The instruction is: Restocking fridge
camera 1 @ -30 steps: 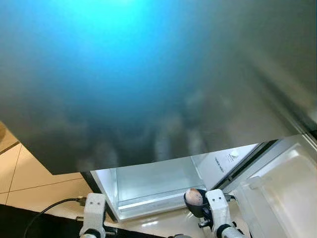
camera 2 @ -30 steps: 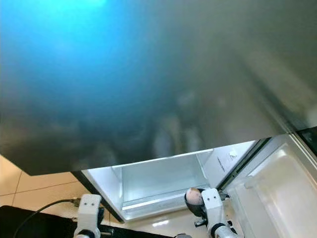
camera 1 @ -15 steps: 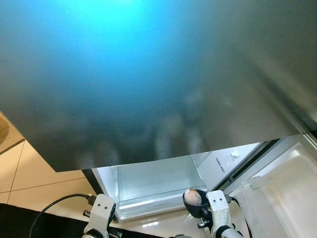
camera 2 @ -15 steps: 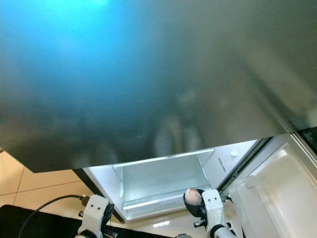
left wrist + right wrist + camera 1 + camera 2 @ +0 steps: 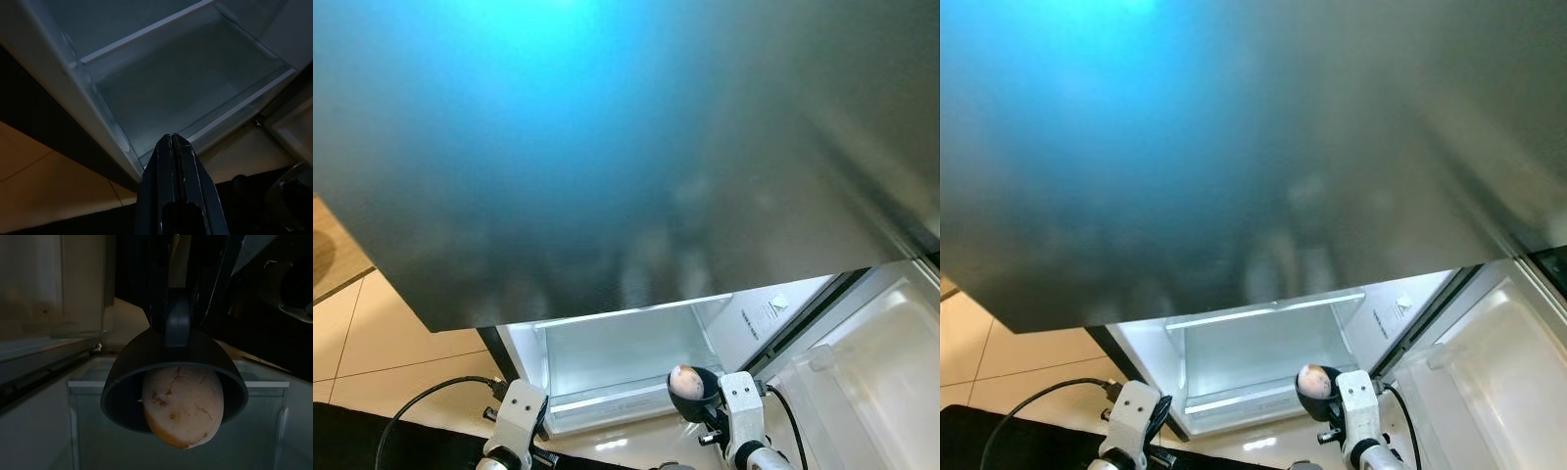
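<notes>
So the head camera is mostly looking at a big grey door panel [image 5: 626, 157] with a blue glare on it, hanging over everything. Below it the lit fridge compartment [image 5: 622, 357] is open, white walls, clear shelf edge along the front, nothing sitting inside as far as I can see. The open fridge door [image 5: 871, 372] with its white bins is off to the right, and tan floor tiles [image 5: 372, 333] show on the left.

The right gripper [image 5: 178, 328] has its fingers clamped on a dark round bowl [image 5: 171, 382], and there's a potato [image 5: 182, 406] in it, pale brownish with cracked skin, poking out past the rim. From the head view the bowl [image 5: 690, 392] sits right in front of the compartment's lower front edge, just right of centre.

The left gripper [image 5: 172, 147] has its fingers pressed together with nothing between them, pointing at the same compartment from its left front corner. A black cable [image 5: 421, 416] loops off that wrist.
</notes>
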You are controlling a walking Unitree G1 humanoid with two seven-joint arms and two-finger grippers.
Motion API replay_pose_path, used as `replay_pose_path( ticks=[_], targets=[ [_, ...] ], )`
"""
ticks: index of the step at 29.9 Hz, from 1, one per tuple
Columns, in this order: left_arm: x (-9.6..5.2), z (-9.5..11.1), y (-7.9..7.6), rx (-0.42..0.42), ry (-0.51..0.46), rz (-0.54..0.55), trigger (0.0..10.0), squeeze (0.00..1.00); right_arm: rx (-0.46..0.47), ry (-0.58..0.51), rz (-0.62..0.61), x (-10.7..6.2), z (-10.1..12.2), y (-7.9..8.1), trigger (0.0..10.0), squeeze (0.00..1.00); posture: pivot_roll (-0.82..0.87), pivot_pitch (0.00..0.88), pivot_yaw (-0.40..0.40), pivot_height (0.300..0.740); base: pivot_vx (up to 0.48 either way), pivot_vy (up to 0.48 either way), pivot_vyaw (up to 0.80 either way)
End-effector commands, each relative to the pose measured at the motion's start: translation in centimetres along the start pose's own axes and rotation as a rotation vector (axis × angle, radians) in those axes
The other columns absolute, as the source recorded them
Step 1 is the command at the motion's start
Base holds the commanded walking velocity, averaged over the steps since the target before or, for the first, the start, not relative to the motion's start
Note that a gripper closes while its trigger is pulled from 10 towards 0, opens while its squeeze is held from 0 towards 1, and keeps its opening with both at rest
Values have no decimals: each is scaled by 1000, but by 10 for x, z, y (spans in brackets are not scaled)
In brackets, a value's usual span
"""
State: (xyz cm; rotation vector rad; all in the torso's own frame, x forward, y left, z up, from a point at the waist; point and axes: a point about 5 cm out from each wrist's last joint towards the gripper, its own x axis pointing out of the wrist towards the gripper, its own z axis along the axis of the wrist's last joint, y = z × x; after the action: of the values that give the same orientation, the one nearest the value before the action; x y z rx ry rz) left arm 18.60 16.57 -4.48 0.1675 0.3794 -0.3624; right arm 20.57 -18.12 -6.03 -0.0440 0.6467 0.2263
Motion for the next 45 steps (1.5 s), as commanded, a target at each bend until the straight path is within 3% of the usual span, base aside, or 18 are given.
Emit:
replay_pose_path(
  ticks=[1,18,41,45],
  targets=[
    [-3,-2,4,24,7,-1,10000,0,22,-53,-4,-1,5,-2,10000,0,-101,136,-14,676,0,0,0],
    [0,2,1,33,-6,-20,10000,0,17,-89,-29,0,11,-3,10000,0,-109,129,-10,651,0,0,0],
    [3,5,2,48,-13,-22,10000,0,30,-222,-26,12,48,-1,10000,0,-107,134,-12,632,0,0,0],
    [5,8,3,49,-24,-16,10000,0,30,-277,-16,16,63,0,10000,0,-109,138,-13,632,0,0,0]
  ],
)
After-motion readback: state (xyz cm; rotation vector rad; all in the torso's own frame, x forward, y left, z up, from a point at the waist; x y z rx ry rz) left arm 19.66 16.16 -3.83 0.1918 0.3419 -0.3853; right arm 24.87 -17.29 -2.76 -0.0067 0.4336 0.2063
